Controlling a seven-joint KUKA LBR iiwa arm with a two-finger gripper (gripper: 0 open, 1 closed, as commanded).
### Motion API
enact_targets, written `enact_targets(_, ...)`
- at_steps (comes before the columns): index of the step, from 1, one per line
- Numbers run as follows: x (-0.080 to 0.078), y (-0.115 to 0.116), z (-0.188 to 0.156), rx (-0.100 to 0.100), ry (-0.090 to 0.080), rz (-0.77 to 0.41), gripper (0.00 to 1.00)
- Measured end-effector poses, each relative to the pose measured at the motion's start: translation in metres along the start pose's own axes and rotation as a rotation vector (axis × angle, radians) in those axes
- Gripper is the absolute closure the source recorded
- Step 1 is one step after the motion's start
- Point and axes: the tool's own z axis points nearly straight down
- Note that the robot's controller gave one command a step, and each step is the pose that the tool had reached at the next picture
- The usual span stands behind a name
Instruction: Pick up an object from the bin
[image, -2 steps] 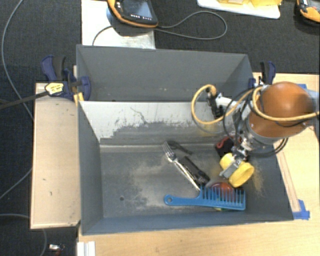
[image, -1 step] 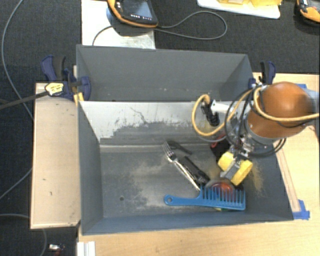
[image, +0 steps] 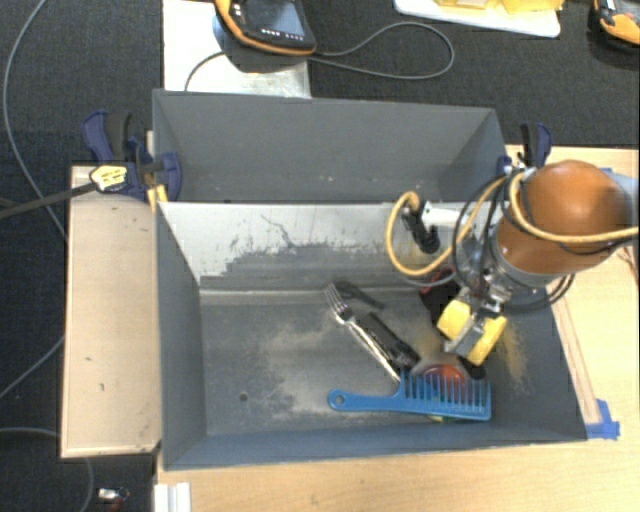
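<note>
As the tool (image: 471, 336) hung low at the bin's (image: 250, 330) right end, beside a yellow lump (image: 452, 320) just above the blue comb (image: 410, 401), the reach seemed in hand. I could not tell how far it was open. The next move called for a square grip, then a lift.

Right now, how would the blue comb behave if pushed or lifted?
The comb lies flat, so it likely slides, not rolls. Looks thin plastic: probably light, slightly bendy. Long: held by one end it may droop.
</note>
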Motion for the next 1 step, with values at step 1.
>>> enact_targets(1, 0.0041, 0.0034, 0.0025, 0.016, -0.004, -0.285, 1.00)
